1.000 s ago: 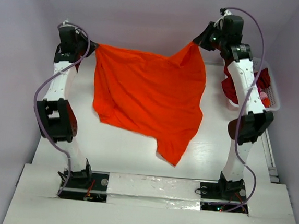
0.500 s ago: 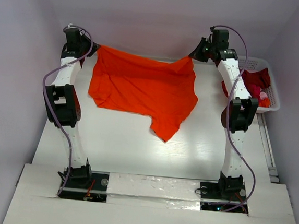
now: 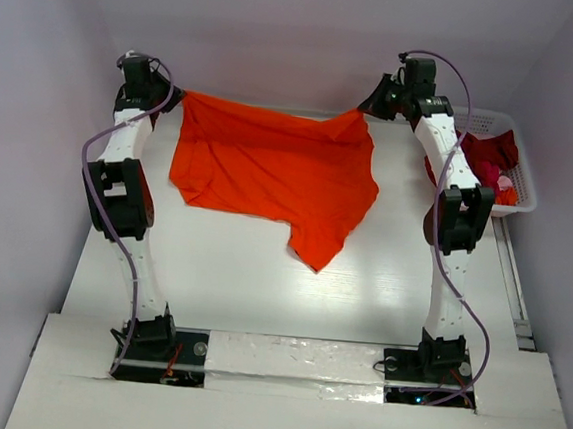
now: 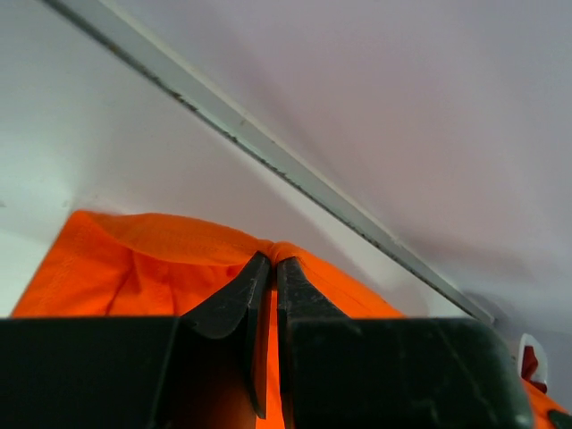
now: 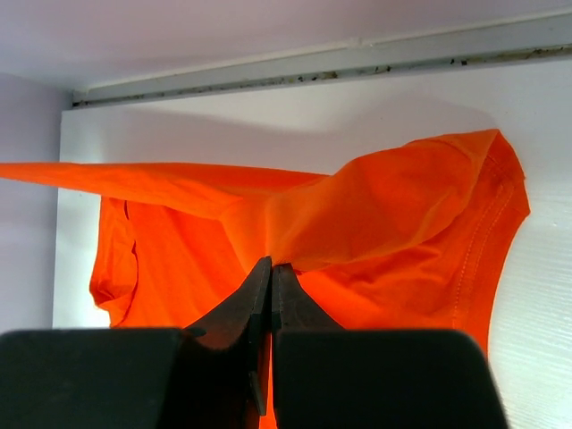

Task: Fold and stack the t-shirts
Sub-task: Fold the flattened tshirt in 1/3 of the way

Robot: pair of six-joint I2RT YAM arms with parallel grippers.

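Note:
An orange t-shirt (image 3: 270,168) is stretched across the far half of the table, its top edge held up between both arms and its lower part lying on the tabletop. My left gripper (image 3: 180,94) is shut on the shirt's far left corner; the left wrist view has the orange t-shirt (image 4: 134,259) pinched at the left gripper (image 4: 272,262). My right gripper (image 3: 366,111) is shut on the far right corner, and in the right wrist view the cloth (image 5: 393,223) bunches at the right gripper (image 5: 271,265). Dark red t-shirts (image 3: 487,157) lie in the basket.
A white lattice basket (image 3: 521,200) stands at the right edge of the table, beside the right arm. The back wall runs just behind both grippers. A side wall is close on the left.
Both arms have lowered the shirt; the cloth that hung down over the middle now lies spread on the table. In the last half second little has moved.

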